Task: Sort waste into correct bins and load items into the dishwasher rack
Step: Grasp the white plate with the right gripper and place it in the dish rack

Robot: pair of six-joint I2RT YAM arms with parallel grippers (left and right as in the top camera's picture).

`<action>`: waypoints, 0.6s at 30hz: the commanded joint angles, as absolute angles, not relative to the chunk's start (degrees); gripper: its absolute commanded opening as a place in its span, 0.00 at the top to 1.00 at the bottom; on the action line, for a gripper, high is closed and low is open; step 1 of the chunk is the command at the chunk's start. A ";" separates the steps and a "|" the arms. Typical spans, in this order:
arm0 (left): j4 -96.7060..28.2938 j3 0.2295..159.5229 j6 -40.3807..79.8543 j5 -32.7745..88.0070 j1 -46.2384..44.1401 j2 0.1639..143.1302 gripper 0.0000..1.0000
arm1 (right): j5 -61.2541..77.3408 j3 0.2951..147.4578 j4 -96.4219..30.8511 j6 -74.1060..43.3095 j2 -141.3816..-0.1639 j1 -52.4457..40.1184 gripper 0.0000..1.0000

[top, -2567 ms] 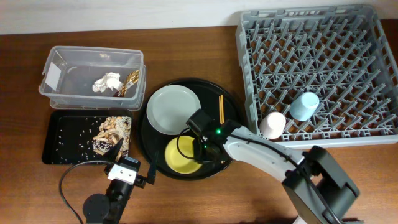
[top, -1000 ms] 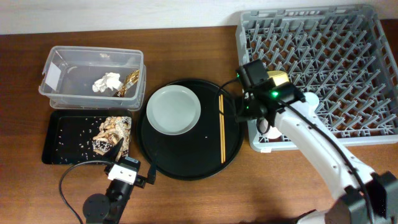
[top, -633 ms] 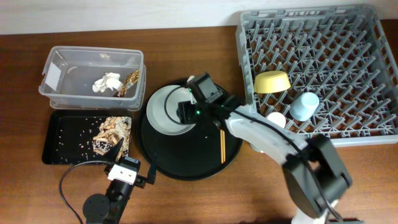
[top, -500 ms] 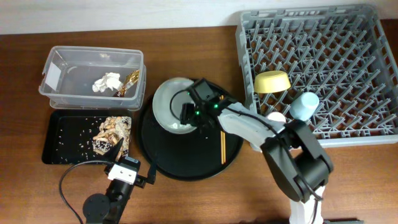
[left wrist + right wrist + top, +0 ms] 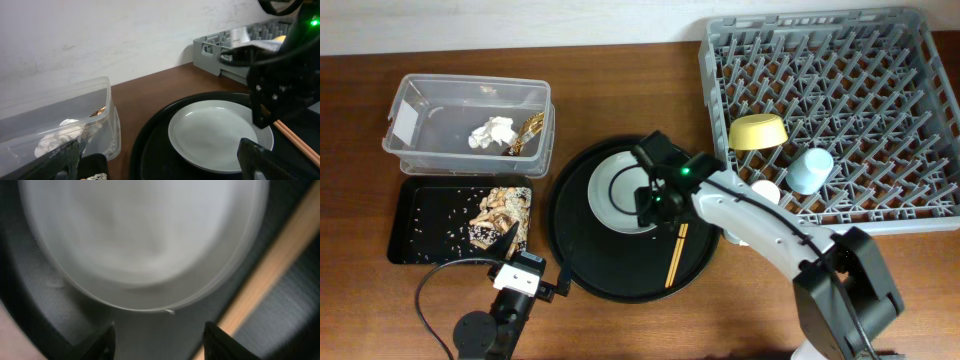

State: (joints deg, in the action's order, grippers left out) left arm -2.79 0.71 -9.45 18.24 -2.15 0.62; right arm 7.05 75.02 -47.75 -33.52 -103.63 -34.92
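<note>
The pale grey plate (image 5: 620, 190) lies on the round black tray (image 5: 582, 255), and shows in the left wrist view (image 5: 215, 135) and, blurred, in the right wrist view (image 5: 140, 235). My right gripper (image 5: 655, 205) (image 5: 160, 340) is open and empty, low over the plate's right rim. The chopsticks (image 5: 677, 255) (image 5: 270, 270) lie tilted on the tray beside it. The yellow bowl (image 5: 758, 131), blue cup (image 5: 808, 170) and pink cup (image 5: 763, 197) sit in the grey dishwasher rack (image 5: 840, 60). My left gripper (image 5: 510, 240) (image 5: 160, 165) is open and empty at the front left.
The clear tub (image 5: 420, 110) (image 5: 55, 120) holds white tissue (image 5: 492, 132) and a gold wrapper (image 5: 528, 130). The shallow black tray (image 5: 410, 240) holds crumbs and brownish scraps (image 5: 500, 212). A wall runs along the table's far edge.
My right gripper carried the yellow bowl from the round tray into the rack, then came back to the plate. The plate has slid right and forward; the chopsticks shifted and tilted.
</note>
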 commanded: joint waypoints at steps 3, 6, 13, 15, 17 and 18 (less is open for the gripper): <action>-3.09 0.54 -9.98 18.87 -1.80 0.34 0.01 | 7.62 71.77 -44.49 -42.76 -107.33 -30.68 0.44; -3.09 0.54 -9.98 18.87 -1.80 0.34 0.01 | 12.99 70.91 -38.26 -44.05 -112.14 -30.83 0.60; -3.09 0.54 -9.98 18.87 -1.80 0.34 0.01 | 9.72 71.05 -39.40 -42.54 -106.80 -29.02 0.96; -3.09 0.54 -9.98 18.87 -1.80 0.34 0.01 | 3.68 71.68 -37.63 -30.13 -94.41 -27.07 0.96; -3.09 0.54 -9.98 18.87 -1.80 0.34 0.01 | -6.44 71.92 -37.56 -21.30 -85.56 -25.34 0.96; -3.09 0.54 -9.98 18.87 -1.80 0.34 0.01 | -16.56 71.92 -37.82 -17.47 -80.84 -24.10 0.96</action>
